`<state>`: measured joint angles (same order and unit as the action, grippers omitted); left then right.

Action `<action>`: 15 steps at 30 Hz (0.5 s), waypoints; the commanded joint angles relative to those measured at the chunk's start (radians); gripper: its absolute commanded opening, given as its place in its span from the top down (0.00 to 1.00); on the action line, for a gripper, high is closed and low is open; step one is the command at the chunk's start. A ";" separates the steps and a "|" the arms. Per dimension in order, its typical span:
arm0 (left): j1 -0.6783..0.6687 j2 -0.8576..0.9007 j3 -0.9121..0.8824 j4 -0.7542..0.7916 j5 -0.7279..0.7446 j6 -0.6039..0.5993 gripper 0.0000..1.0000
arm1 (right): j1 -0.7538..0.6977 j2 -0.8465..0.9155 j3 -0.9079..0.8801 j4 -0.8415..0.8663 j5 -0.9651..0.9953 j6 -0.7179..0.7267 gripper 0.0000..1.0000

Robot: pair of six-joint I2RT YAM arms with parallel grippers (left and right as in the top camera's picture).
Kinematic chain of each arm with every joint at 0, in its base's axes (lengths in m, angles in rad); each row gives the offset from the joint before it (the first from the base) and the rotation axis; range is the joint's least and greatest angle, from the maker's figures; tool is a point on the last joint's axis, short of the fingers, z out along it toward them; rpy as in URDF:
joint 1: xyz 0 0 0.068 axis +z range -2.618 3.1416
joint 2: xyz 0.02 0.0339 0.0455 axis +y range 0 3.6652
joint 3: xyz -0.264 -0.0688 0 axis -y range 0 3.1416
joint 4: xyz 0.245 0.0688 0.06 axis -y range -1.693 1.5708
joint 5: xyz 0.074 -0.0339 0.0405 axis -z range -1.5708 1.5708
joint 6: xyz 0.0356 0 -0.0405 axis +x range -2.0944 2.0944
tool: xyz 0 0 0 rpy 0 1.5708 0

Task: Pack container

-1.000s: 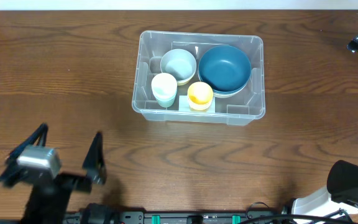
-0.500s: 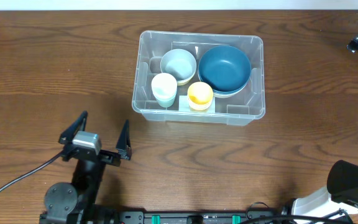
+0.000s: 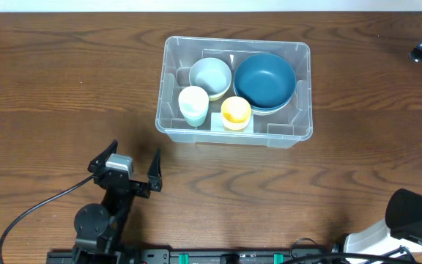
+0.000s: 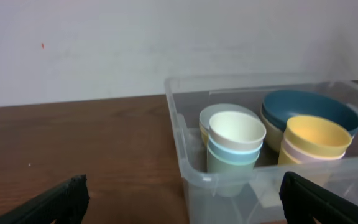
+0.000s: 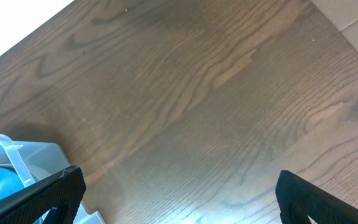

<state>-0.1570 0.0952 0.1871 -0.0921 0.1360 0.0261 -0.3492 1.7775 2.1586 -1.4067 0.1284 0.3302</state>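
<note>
The left gripper (image 3: 135,149) is empty, its jaws spread wide, over the bench (image 3: 50,88) near its front edge and facing the container (image 3: 196,134). The right gripper (image 5: 179,202) is also wide open and empty above bare wood. The container sits mid-bench, holding a blue bowl (image 3: 264,79), a pale bowl (image 3: 209,75), a white cup (image 3: 193,103) and a yellow cup (image 3: 235,110).

Robot lab setup, wood-grain table (image 3: 64,81), bare white wall (image 4: 135,43)
</note>
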 commanded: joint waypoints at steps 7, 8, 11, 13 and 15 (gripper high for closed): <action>0.006 -0.090 -0.147 0.085 0.010 0.014 0.02 | -0.004 0.003 -0.002 0.000 0.006 0.013 0.01; 0.006 -0.094 -0.157 0.098 0.010 0.019 0.02 | -0.004 0.003 -0.002 0.000 0.006 0.013 0.01; 0.006 -0.094 -0.183 0.118 0.009 0.034 0.02 | -0.004 0.003 -0.002 0.000 0.006 0.013 0.01; 0.006 -0.094 -0.183 0.091 0.010 0.045 0.02 | -0.004 0.003 -0.002 0.000 0.006 0.013 0.01; 0.006 -0.094 -0.183 0.038 0.010 0.045 0.02 | -0.004 0.003 -0.002 0.000 0.006 0.013 0.01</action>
<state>-0.1570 0.0109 0.0101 0.0002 0.1352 0.0494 -0.3492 1.7775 2.1586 -1.4063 0.1284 0.3302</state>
